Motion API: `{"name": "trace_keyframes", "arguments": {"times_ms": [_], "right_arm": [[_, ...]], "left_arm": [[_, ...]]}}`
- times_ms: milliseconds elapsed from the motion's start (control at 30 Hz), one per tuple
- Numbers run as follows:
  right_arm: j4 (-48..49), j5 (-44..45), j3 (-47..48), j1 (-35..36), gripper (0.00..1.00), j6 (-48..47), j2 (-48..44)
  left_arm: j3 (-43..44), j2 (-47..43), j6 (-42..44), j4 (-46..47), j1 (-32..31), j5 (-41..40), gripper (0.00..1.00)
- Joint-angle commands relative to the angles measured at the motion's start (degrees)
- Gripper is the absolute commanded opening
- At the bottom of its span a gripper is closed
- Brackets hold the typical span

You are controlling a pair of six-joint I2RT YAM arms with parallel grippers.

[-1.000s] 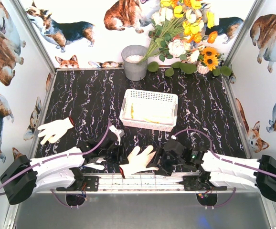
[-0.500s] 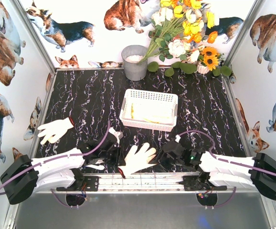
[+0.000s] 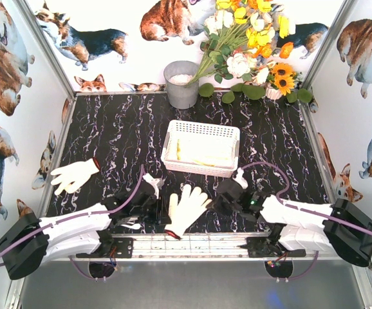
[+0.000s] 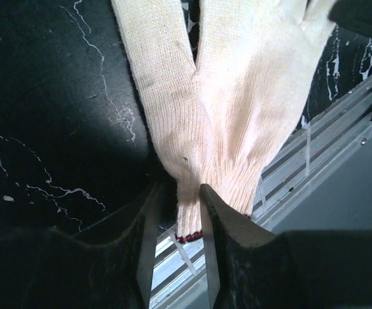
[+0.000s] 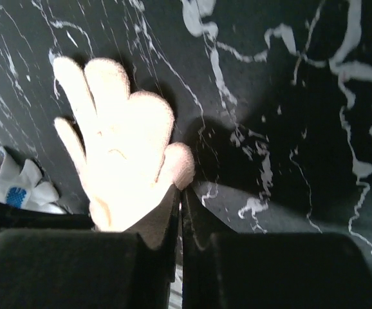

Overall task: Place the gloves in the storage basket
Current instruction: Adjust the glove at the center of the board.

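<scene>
- cream-white knitted centre glove [image 3: 186, 209] w/ a red-orange cuff edge lies flat on the black, white-veined marble-look table [image 3: 121, 135]; it's at the near edge btw the two arms, cuff toward the rail, fingers pointing at the basket; not in it yet
- white lattice-sided plastic storage basket [image 3: 202, 127] sits mid-table, well apart from that glove; pale cream shapes inside, prob. gloves already stowed
- second cream-white knitted side glove [image 3: 74, 175] w/ a red cuff lies by the l wall; neither arm is on it
- left gripper [image 4: 179, 193]: black jaws apart w/ nothing between them; the cuff of the centre glove lies beyond their tips, not pinched
- right gripper [image 5: 179, 193]: jaws fully together; the glove's outer finger is pinched at their tips; view is dark there
- risk 1: r hold is only on the outer finger; on lift the knit could slide out, and the glove drops on the rail or off the near edge
- risk 2: if l holds nothing, the glove hangs from one finger and swings; limp fingers may catch the basket's flared rim and drape outside
- risk 3: if l also nips the cuff, arms pulling apart would stretch the glove or tear one grip loose
- risk 4: grey round metal bucket [image 3: 181, 87] stands behind the basket; an overshoot could knock it
</scene>
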Motion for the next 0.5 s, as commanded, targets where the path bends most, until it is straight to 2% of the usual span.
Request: {"name": "trace_keyframes", "arguments": {"times_ms": [0, 167, 267, 433, 467], "right_arm": [[0.5, 4.3, 5.1, -1.9, 0.00, -9.7, 2.9], [-2.4, 7.6, 9.6, -2.4, 0.00, -16.5, 5.3], [-4.5, 8.7, 11.8, -2.6, 0.02, -19.8, 5.6], [-9.8, 5.6, 15.1, -2.6, 0.40, -22.5, 2.6], [-10.8, 4.1, 15.4, -2.6, 0.45, -22.4, 1.9]], "left_arm": [[-0.4, -2.8, -1.5, 1.9, 0.2, 0.6, 0.29], [3.4, -6.9, 1.4, -3.2, 0.2, -2.8, 0.40], [4.4, -7.4, 1.8, -2.8, 0.2, -1.5, 0.41], [2.1, -4.9, -0.5, 5.2, -0.4, 3.5, 0.40], [1.6, -4.4, -1.1, 6.8, -0.7, 3.8, 0.40]]}}
